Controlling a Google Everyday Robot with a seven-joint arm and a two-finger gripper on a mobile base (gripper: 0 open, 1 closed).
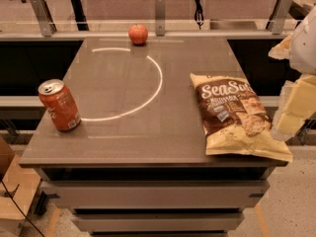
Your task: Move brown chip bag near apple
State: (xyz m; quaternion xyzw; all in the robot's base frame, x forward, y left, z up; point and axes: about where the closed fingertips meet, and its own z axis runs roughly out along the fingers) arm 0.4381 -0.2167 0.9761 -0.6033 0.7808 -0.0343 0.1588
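Observation:
The brown chip bag (232, 113) lies flat on the right side of the grey table (123, 132), its "Sea Salt" lettering facing up and its lower corner reaching the front right edge. The apple (138, 34) stands at the far edge of the table, near the middle. My gripper (292, 113) hangs at the right edge of the view, just right of the bag and beside the table, holding nothing that I can see. Part of it is cut off by the frame.
An orange-red soda can (59, 105) stands upright near the table's front left corner. A bright ring of reflected light (148, 93) lies on the tabletop. A rail with metal posts (159, 14) runs behind the table. A cardboard box (15, 191) sits on the floor at the lower left.

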